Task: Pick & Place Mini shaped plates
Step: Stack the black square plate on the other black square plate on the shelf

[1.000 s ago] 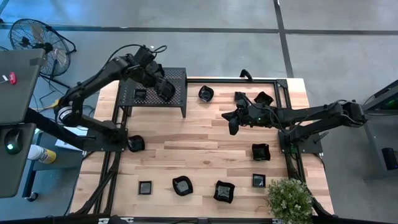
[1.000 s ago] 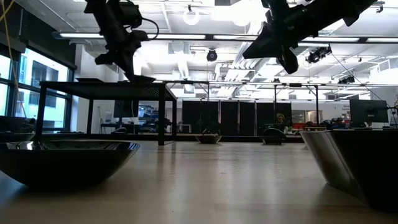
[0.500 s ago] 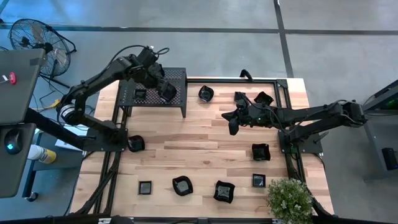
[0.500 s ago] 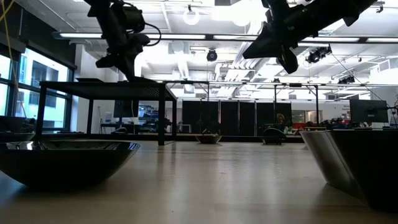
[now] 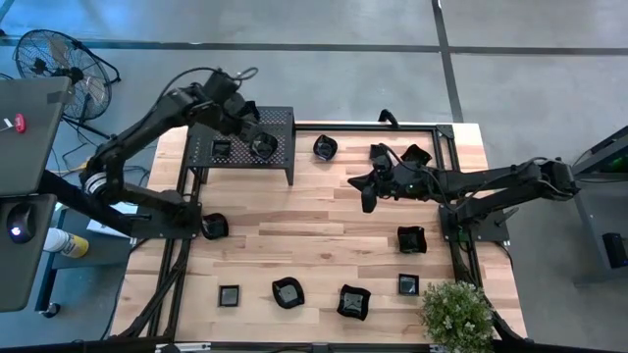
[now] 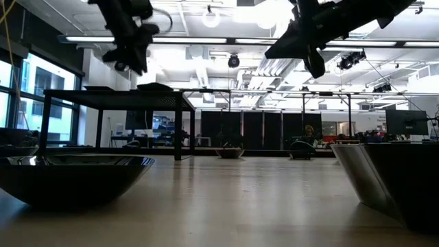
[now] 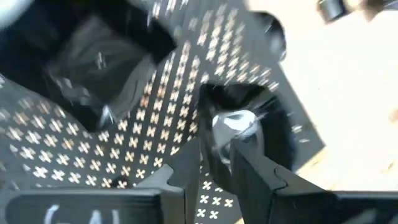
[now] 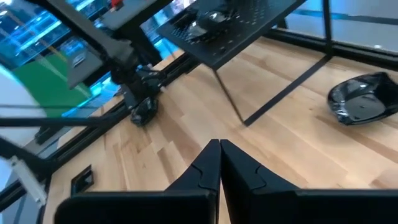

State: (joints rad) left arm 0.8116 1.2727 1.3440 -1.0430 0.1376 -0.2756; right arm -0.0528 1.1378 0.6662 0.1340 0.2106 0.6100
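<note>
A black perforated rack [image 5: 240, 162] stands at the table's far left. On its top rest a square mini plate [image 5: 222, 147] and a round mini plate [image 5: 262, 147], each on its base. My left gripper [image 5: 249, 126] hovers open just above and behind the round plate [image 7: 239, 124], touching nothing. Several more glossy black plates lie on the wooden table, such as one [image 5: 325, 147] beside the rack and one [image 5: 411, 238] at the right. My right gripper [image 5: 366, 194] hangs shut and empty above the table's middle right.
A potted plant [image 5: 456, 310] stands at the near right corner. A black frame rail [image 5: 449, 176] runs along the table's right side. A fan [image 5: 59, 59] stands off the table at the far left. Bare wood [image 5: 314, 226] lies between the rack and the near row of plates.
My left gripper has opened and let go of the round plate, which now stays on the rack top. The gripper has then risen slightly, so the plate shows uncovered from above.
</note>
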